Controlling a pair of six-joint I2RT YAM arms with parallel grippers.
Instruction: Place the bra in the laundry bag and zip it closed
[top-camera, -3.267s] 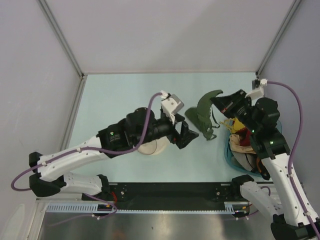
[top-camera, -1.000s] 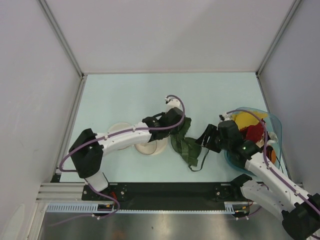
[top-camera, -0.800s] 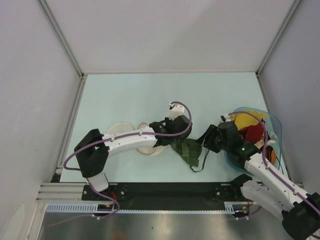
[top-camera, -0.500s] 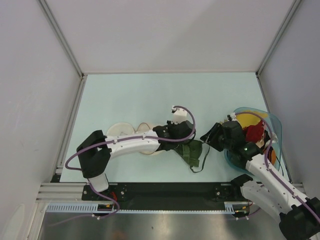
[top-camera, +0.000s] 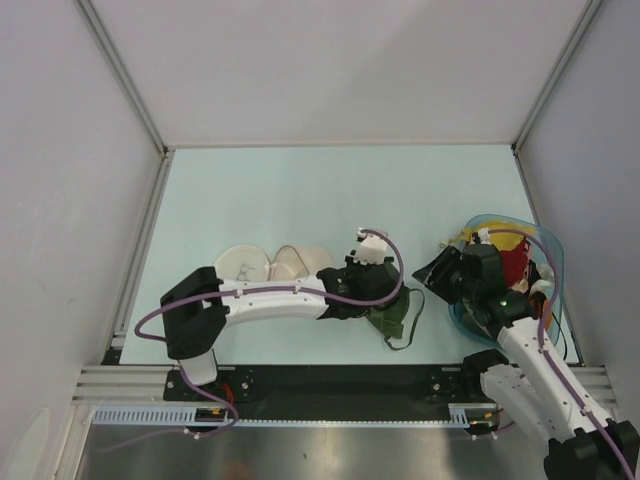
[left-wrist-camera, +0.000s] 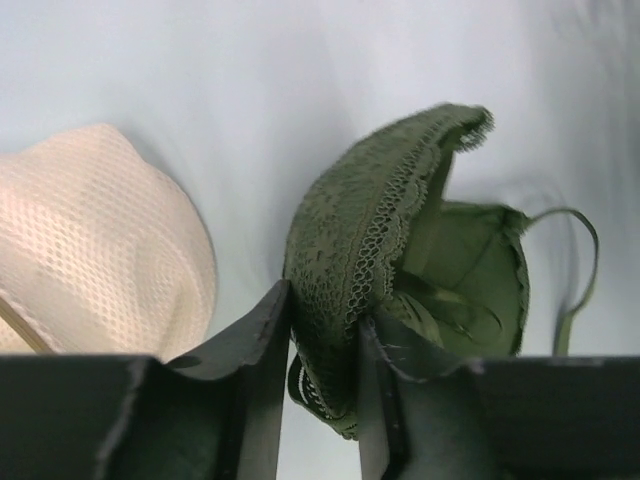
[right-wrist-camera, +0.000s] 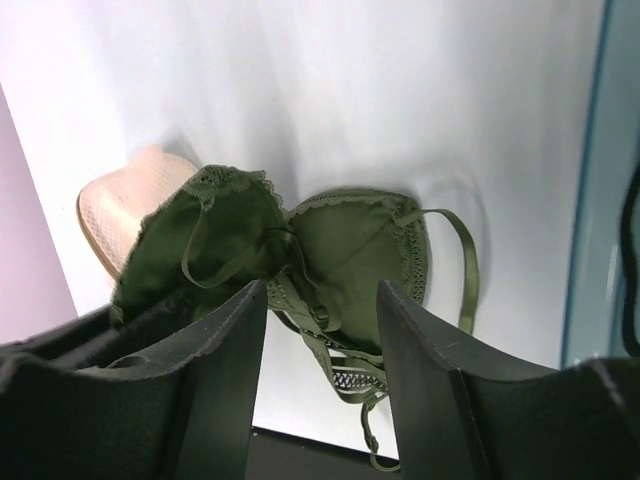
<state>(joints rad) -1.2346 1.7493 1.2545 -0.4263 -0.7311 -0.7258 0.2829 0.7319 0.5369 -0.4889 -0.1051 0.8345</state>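
Observation:
The dark olive bra (top-camera: 396, 311) lies crumpled on the table near the front edge, a strap looping to its right. My left gripper (top-camera: 378, 300) reaches down onto it. In the left wrist view one lace-edged cup of the bra (left-wrist-camera: 370, 230) stands up between the fingers of the left gripper (left-wrist-camera: 325, 300). The jaws are a little apart and table shows between the left finger and the fabric. The cream mesh laundry bag (top-camera: 270, 265) lies open to the left of the bra, also seen as the laundry bag (left-wrist-camera: 90, 240). My right gripper (top-camera: 440, 270) hovers open to the right, with the bra (right-wrist-camera: 340, 240) below the right gripper (right-wrist-camera: 322, 290).
A translucent blue tub (top-camera: 548, 252) at the right holds red (top-camera: 512, 262) and yellow (top-camera: 490, 240) garments, close behind my right arm. The tub's rim (right-wrist-camera: 590, 150) runs down the right of the right wrist view. The black front edge of the table lies just below the bra.
My left arm has come down to the bra, and its jaws have drawn closer together. My right gripper has come down beside the tub.

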